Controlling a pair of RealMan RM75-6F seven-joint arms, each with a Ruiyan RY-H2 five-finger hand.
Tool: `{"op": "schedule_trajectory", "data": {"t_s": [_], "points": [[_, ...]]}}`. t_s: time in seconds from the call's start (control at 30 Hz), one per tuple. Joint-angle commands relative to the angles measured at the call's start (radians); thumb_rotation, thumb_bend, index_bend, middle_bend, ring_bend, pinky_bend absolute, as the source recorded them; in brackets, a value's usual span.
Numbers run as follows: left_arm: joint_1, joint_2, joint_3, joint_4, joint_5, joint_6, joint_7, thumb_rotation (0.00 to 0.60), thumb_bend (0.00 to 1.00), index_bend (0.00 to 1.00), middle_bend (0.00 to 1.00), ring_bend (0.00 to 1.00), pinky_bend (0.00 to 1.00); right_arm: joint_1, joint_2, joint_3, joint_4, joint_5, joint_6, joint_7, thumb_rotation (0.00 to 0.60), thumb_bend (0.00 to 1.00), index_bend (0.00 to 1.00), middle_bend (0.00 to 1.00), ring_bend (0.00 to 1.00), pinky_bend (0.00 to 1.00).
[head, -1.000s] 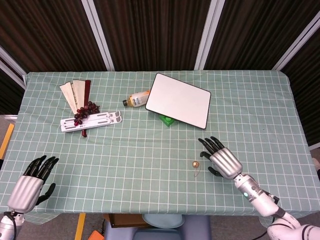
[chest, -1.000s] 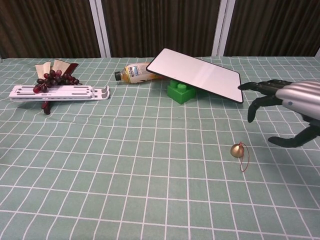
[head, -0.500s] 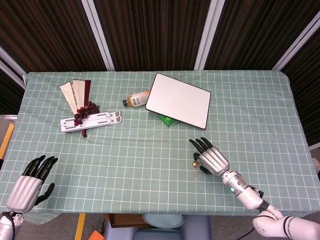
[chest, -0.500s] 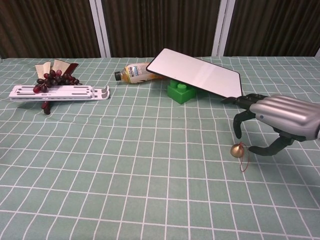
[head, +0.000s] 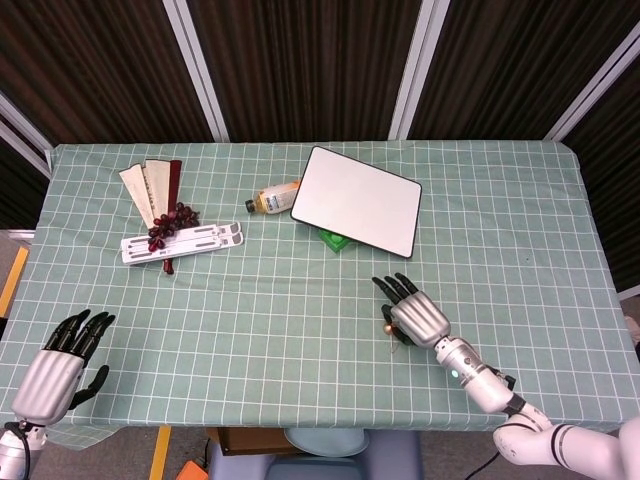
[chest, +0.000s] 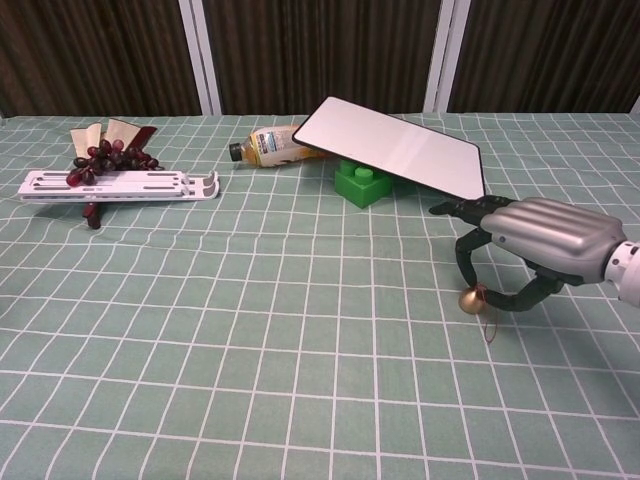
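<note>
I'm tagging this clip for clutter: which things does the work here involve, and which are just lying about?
In hand:
right hand, fingers curled over the small gold bell

Lying about:
white tablet propped on the green brick
bottle
grapes
white stand
fan
left hand, idle

Silver hand (chest: 545, 232), black fingers (chest: 468, 252)
</note>
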Motion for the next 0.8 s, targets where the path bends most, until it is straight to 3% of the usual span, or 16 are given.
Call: {"op": "schedule_trajectory", "data": {"t_s": [0.03,0.37,0.8], "points": [[0.000,0.000,0.000,0.000,0.000,0.001,0.000,0.600,0.43,0.04,0.08,0.04,0.13,0.002,-0.001,-0.004,0.000,0.000,0.002,0.001,0.600,0.48,0.65,0.09,0.00,0.00],[-0.001,0.000,0.000,0.002,0.000,0.000,-0.003,0.600,0.43,0.04,0.08,0.04,0.13,0.011,-0.008,-0.013,0.004,0.013,0.008,-0.007,0.600,0.48,0.68,0.11,0.00,0.00],[-0.002,0.001,0.000,0.006,0.000,0.000,-0.007,0.600,0.43,0.04,0.08,0.04,0.13,0.019,-0.012,-0.021,0.006,0.022,0.020,-0.023,0.600,0.56,0.76,0.16,0.00,0.00]]}}
